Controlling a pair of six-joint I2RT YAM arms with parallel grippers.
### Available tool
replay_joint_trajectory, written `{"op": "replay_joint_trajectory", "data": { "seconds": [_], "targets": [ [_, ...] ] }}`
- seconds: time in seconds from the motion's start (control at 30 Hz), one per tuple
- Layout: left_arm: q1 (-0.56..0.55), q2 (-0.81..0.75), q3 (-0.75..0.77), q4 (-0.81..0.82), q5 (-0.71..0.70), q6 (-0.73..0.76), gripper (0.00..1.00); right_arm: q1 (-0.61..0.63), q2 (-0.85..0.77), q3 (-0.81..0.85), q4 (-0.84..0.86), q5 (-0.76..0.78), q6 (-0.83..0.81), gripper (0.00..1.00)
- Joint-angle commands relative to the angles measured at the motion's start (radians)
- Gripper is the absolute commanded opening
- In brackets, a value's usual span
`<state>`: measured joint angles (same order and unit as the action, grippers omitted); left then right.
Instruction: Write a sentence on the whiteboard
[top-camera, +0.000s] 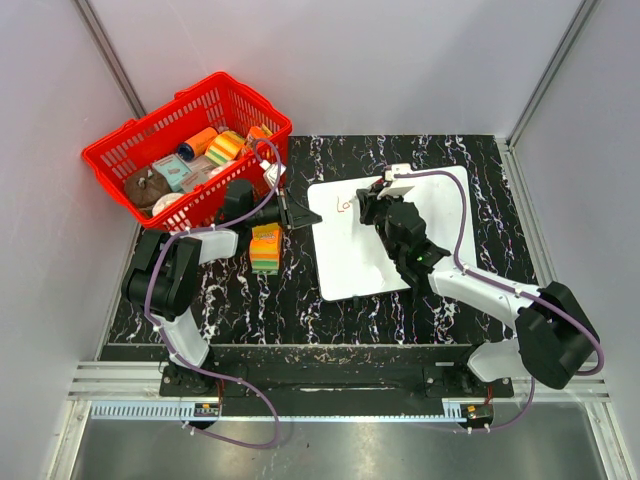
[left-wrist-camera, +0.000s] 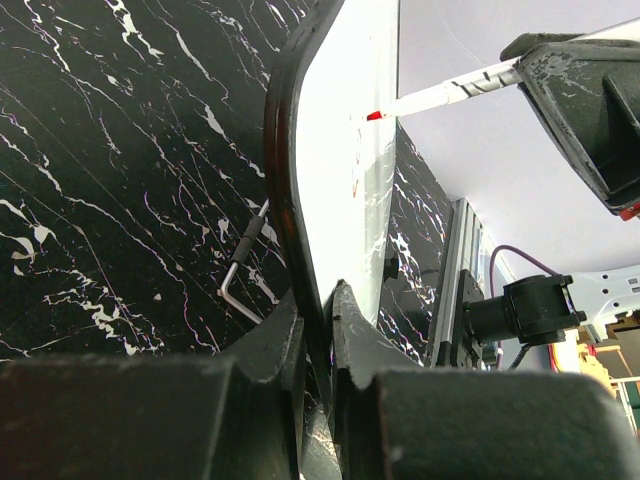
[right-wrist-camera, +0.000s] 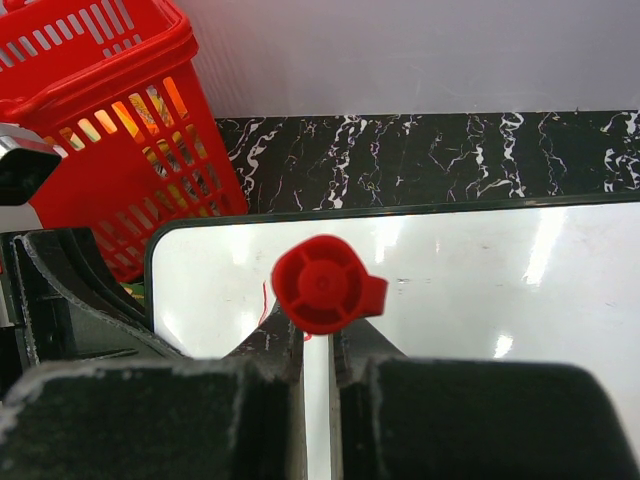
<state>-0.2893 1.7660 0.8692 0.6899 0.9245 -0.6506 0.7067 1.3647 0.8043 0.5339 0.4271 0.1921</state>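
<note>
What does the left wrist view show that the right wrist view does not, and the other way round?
Only the left wrist: a small bent metal key on the table, the pen with its red tip at the whiteboard, and the left pincer clamped on the board's edge. Only the right wrist: the red basket and the pen's red cap above the right pincer. Both: whiteboard, black marbled table, pen.
</note>
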Motion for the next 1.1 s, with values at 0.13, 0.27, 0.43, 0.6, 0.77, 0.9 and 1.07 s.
{"op": "replay_joint_trajectory", "data": {
  "seconds": [0.13, 0.27, 0.43, 0.6, 0.77, 0.9, 1.07],
  "targets": [
    [-0.024, -0.002, 0.011, -0.012, -0.042, 0.167, 0.0, -0.009, 0.002, -0.004, 0.023, 0.019, 0.017, 0.0],
    [-0.024, -0.002, 0.011, -0.013, -0.044, 0.167, 0.0, -0.009, 0.004, -0.014, 0.017, 0.018, 0.015, 0.0],
    [-0.025, -0.002, 0.011, -0.015, -0.046, 0.169, 0.0, -0.01, -0.003, -0.03, 0.008, 0.021, 0.021, 0.0],
    [-0.025, -0.002, 0.011, -0.013, -0.046, 0.17, 0.0, -0.013, -0.012, -0.043, -0.003, 0.013, 0.024, 0.0],
    [-0.027, -0.003, 0.011, -0.015, -0.044, 0.169, 0.0, -0.012, -0.024, -0.06, -0.006, 0.007, 0.026, 0.0],
    [-0.027, -0.003, 0.011, -0.016, -0.046, 0.172, 0.0, -0.013, -0.033, -0.073, -0.005, 0.004, 0.027, 0.0],
    [-0.027, -0.003, 0.011, -0.02, -0.047, 0.172, 0.0, -0.013, -0.039, -0.08, -0.003, 0.013, 0.024, 0.0]
  ]
}}
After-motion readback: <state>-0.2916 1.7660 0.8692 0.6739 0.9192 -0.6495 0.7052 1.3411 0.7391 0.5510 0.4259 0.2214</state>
